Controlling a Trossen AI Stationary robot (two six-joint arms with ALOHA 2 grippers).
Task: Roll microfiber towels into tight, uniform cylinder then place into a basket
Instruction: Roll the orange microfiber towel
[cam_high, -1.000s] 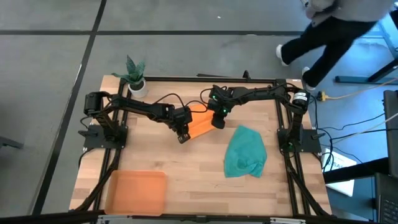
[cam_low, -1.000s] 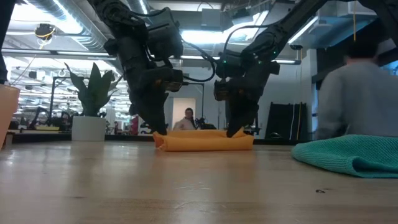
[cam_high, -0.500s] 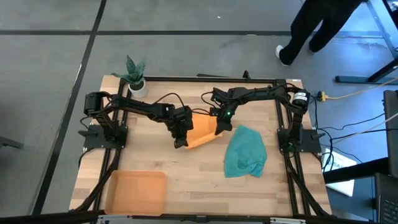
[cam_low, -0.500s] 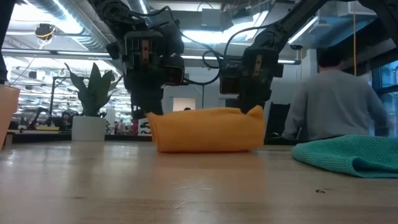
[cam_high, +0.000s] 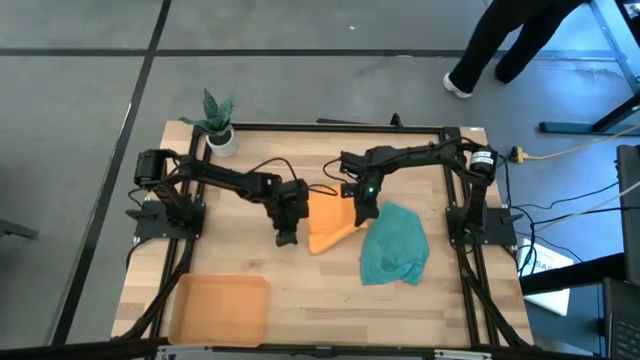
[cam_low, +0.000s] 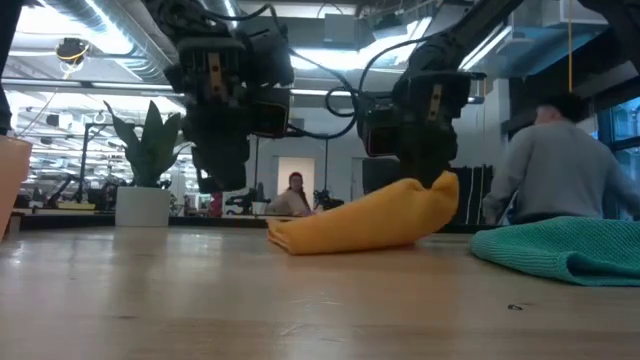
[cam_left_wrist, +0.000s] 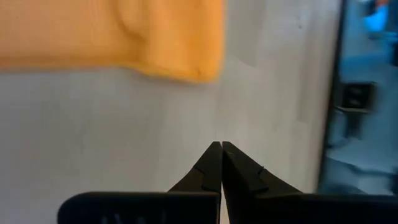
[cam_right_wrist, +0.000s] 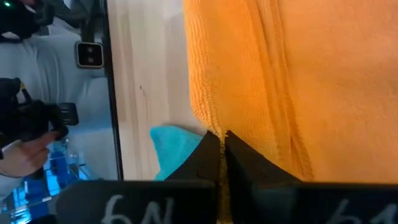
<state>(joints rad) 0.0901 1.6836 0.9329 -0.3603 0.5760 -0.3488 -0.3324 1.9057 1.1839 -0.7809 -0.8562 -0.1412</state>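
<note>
Orange towel (cam_high: 328, 224) pinched at one edge by right pincer (cam_right_wrist: 222, 146), that end lifted in the low view, other end on the counter (cam_high: 300, 290). Left pincer (cam_left_wrist: 221, 162) closed on nothing, just beside the towel. Teal towel (cam_high: 394, 245) and basket (cam_high: 218, 310) seen whole only from above.

This is a robotics lab or open workshop hall. A wooden table (cam_high: 300, 270) in a black metal frame stands on grey concrete floor, with cables (cam_high: 560, 215) trailing beside it. Beyond it hang exposed ceiling ducts (cam_low: 90, 45) and strip lights, with more equipment benches and a seated person (cam_low: 560, 160) behind the arms.
</note>
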